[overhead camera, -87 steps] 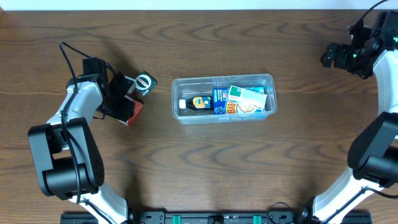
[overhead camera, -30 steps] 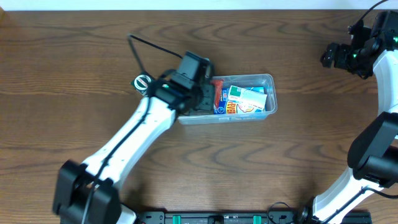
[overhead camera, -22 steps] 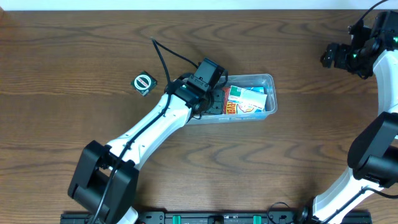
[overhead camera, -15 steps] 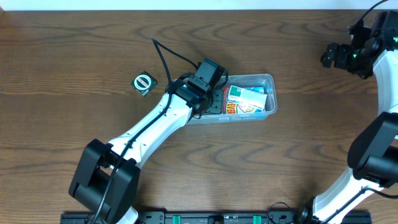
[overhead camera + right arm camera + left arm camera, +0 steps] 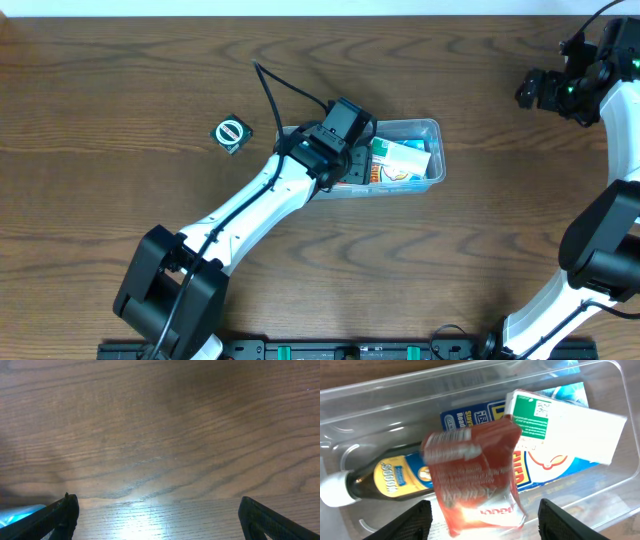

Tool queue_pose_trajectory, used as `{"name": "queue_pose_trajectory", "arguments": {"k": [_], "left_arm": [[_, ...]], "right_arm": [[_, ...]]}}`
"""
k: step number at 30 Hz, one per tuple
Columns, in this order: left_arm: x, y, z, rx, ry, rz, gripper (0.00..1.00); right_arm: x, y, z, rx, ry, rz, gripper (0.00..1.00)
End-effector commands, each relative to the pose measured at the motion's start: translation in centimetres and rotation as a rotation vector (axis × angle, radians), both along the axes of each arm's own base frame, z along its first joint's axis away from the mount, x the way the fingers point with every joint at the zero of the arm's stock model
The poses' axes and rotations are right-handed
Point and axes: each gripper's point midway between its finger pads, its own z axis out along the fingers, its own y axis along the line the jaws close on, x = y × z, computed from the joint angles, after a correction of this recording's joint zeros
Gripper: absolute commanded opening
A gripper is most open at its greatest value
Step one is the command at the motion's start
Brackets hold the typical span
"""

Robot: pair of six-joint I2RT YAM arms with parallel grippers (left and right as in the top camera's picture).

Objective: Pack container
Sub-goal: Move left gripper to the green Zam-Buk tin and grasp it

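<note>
Dark brown wood-grain surface (image 5: pixel 120 230) fills the overhead view, with a thin pale strip along its far edge.

At centre, the left claw (image 5: pixel 345 152) hangs over the left half of the container (image 5: pixel 433 126), its arm reaching in from the lower left. In the left wrist view the claw's two black fingers (image 5: pixel 415 521) are spread wide, and a red packet (image 5: pixel 472 480) sits between them. The packet is blurred and neither finger appears to touch it. It lies across a brown bottle (image 5: pixel 385 476) with a yellow label and a white cap, and across a blue box (image 5: pixel 555 472). A white-and-green box (image 5: pixel 570 430) lies on top of the blue box, towards the right end of the clear tub.

Left of the container, apart from it, a small black object with a round ringed face (image 5: pixel 231 133) rests on the wood.

Far to the upper right, the right claw (image 5: pixel 545 90) is well apart from everything. Its wrist view shows both fingers (image 5: pixel 62 510) spread wide over bare wood, with nothing between them.
</note>
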Motion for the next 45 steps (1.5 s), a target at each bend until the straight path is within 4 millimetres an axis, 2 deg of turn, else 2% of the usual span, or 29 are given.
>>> {"name": "queue_pose_trajectory", "arguments": {"k": [1,5,13,16,20,24,26,28,33,36,41,45], "left_arm": [[0.4,-0.3,0.6,-0.006,-0.02,0.007,0.7],[0.4,-0.3,0.6,-0.007,-0.021,0.007,0.75],[0.5,-0.2,0.7,0.016,-0.04,-0.041,0.76],[1.3,0.8,1.5,0.046,-0.084,-0.092,0.9],[2.8,4.1,5.0,0.02,-0.13,-0.008,0.92],[4.5,9.8,9.3,0.012,-0.172,0.121,0.92],[5.0,12.7,10.5,0.035,-0.177,0.162,0.92],[5.5,15.7,10.9,0.064,-0.166,0.206,0.97],[6.6,21.6,10.0,0.098,-0.136,0.326,0.98],[7.1,23.8,8.6,0.112,-0.099,0.376,0.98],[8.0,25.4,5.1,0.137,-0.024,0.4,0.98],[9.3,25.4,2.6,0.213,-0.028,0.249,0.98]], "right_arm": [[0.3,-0.2,2.0,-0.009,-0.044,-0.013,0.99],[0.3,-0.2,2.0,-0.008,-0.044,-0.014,0.99],[0.3,-0.2,2.0,-0.009,-0.044,-0.013,0.99],[0.3,-0.2,2.0,-0.008,-0.044,-0.014,0.99],[0.3,-0.2,2.0,-0.009,-0.044,-0.013,0.99],[0.3,-0.2,2.0,-0.009,-0.044,-0.014,0.99],[0.3,-0.2,2.0,-0.008,-0.044,-0.014,0.99],[0.3,-0.2,2.0,-0.009,-0.044,-0.013,0.99],[0.3,-0.2,2.0,-0.008,-0.044,-0.012,0.99],[0.3,-0.2,2.0,-0.008,-0.044,-0.012,0.99],[0.3,-0.2,2.0,-0.008,-0.044,-0.012,0.99],[0.3,-0.2,2.0,-0.008,-0.044,-0.012,0.99]]}}
